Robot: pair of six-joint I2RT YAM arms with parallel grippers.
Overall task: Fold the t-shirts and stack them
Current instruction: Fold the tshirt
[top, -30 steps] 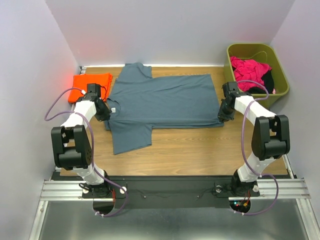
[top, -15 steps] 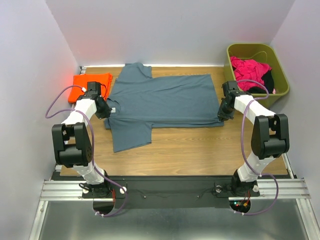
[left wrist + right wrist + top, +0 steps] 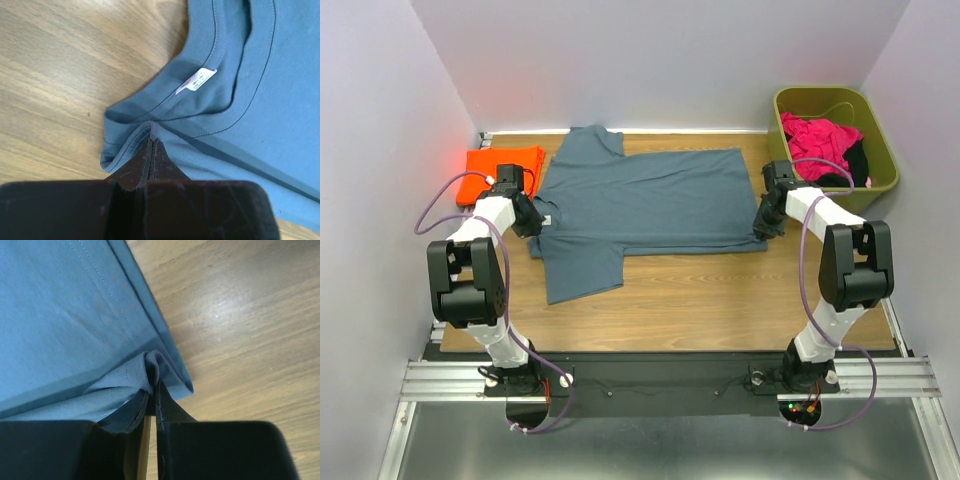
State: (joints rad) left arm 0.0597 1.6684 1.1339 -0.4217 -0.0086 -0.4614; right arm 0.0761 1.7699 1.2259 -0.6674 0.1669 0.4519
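The slate blue-grey t-shirt (image 3: 640, 200) lies spread flat across the wooden table, collar to the left and hem to the right. My left gripper (image 3: 527, 218) is shut on the cloth at the shoulder beside the collar (image 3: 151, 141); the white neck label (image 3: 196, 81) shows just beyond. My right gripper (image 3: 763, 226) pinches a bunched fold at the near hem corner (image 3: 153, 386), with a thin gap lower down between its fingers. The bright orange t-shirt (image 3: 505, 165) lies folded at the far left, behind the left gripper.
An olive-green bin (image 3: 883, 150) with pink and dark clothes (image 3: 815, 140) stands at the far right, close behind the right arm. Walls close the table on the left, back and right. Bare wood (image 3: 720, 290) lies near the shirt's front edge.
Both grippers have shifted slightly toward the far side and the arms' elbows have drawn up a little. The shirt lies much as before.
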